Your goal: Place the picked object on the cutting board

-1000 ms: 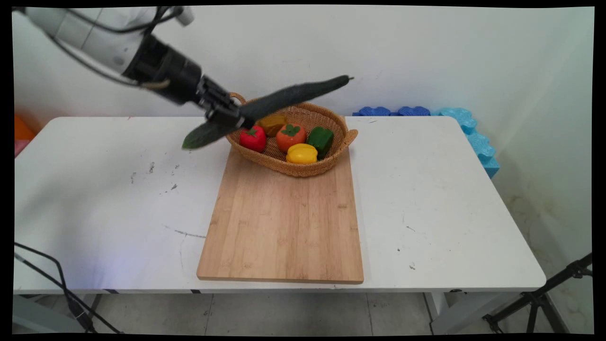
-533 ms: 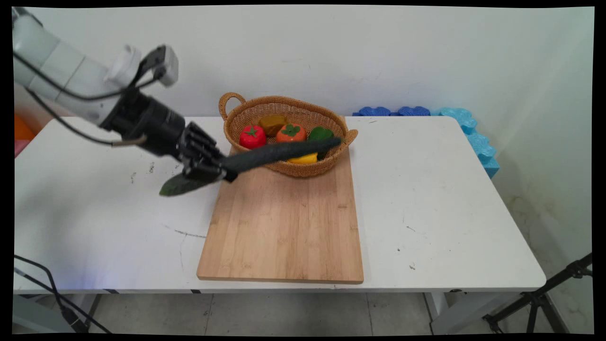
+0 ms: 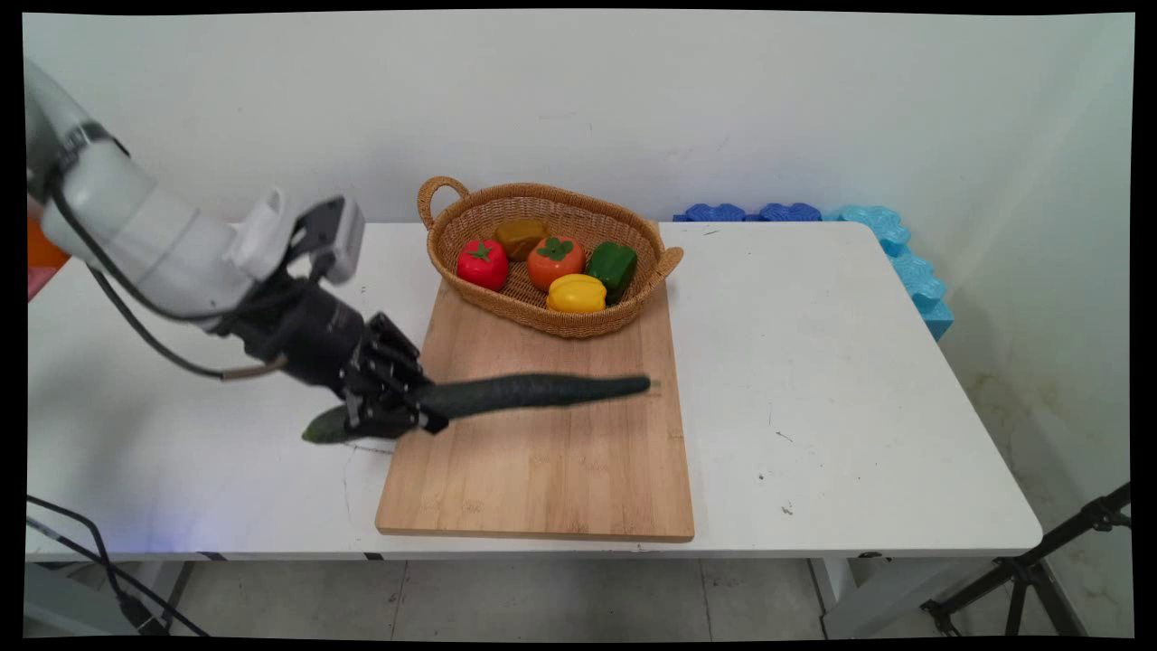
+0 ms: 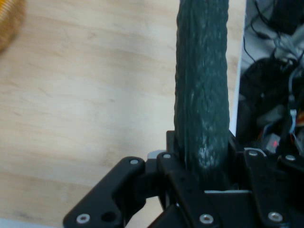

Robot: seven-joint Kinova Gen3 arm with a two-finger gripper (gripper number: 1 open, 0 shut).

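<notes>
Biggest worry here was the long dark green cucumber (image 3: 533, 394) being held way off-centre, near its stubby end, so most of its length stuck out to one side and could have swung or slipped in the grip. It hung roughly level, low over the pale wooden cutting board (image 3: 542, 470) (I couldn't tell if the far tip touched the wood), and any twist might have knocked it toward the woven wicker basket (image 3: 551, 316) of toy vegetables behind. The black two-finger gripper (image 3: 398, 418) was pinched tight around the cucumber at the board's left edge, above the white bench (image 3: 813, 380).
</notes>
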